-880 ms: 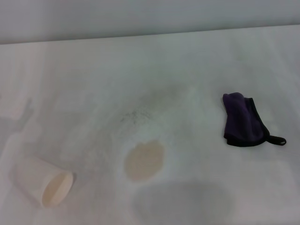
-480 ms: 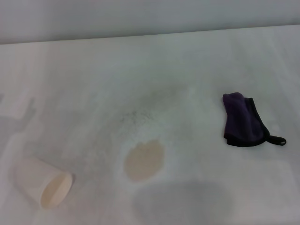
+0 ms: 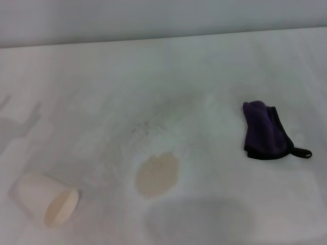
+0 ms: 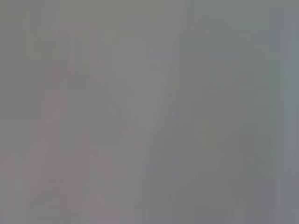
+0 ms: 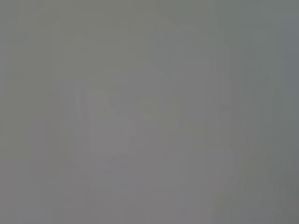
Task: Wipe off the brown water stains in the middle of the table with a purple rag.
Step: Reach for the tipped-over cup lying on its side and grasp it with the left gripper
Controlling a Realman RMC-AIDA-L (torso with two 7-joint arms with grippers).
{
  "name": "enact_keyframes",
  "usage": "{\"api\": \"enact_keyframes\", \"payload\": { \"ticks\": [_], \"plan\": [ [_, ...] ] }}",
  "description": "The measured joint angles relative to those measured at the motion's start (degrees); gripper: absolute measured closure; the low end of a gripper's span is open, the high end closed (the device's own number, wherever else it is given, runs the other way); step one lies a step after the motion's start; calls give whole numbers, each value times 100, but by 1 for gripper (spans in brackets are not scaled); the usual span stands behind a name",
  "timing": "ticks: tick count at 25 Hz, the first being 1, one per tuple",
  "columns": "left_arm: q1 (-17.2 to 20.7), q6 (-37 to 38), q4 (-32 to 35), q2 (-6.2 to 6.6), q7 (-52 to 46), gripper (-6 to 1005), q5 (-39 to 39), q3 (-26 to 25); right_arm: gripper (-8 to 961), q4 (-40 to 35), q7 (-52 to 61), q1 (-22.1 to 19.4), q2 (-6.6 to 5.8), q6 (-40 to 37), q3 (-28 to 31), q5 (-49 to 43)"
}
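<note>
A plain pale grey wall [image 3: 163,18] runs behind a broad white surface [image 3: 102,76] (faintly smudged), under soft, even light.

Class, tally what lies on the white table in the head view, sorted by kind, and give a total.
Purple rag: 1
Cream-white cup, on its side: 1
Brown water stains, one tan patch: 1
Total: 3 on the table; neither gripper is in view.

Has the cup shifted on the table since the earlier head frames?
No: the cup has stayed in practically the same place, to the left of the brown water stains.
</note>
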Motion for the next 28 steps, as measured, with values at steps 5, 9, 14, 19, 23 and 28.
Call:
{"api": "enact_keyframes", "payload": {
  "ticks": [5,9,14,19,23,28],
  "plan": [
    [291,-439,1442,275,-1656,121,1426,-54,81,-9,3,63,0,-28,0,-1],
    [334,-410,2121,511,-2549,123,2369,-61,81,-15,4,93,0,-28,0,-1],
    [382,-61,3198,692,-3517,124,3860,-67,81,-21,5,162,6,-28,-1,-2],
    [379,516,4181,775,-4124,124,5069,-81,81,-38,3,263,14,-1,0,-1],
    [374,717,4745,740,-4390,125,5736,-168,81,-55,-1,317,16,11,-5,-1],
    [380,1005,5032,690,-4470,125,5935,-402,81,-187,-38,370,12,13,-50,-29]
  ]
}}
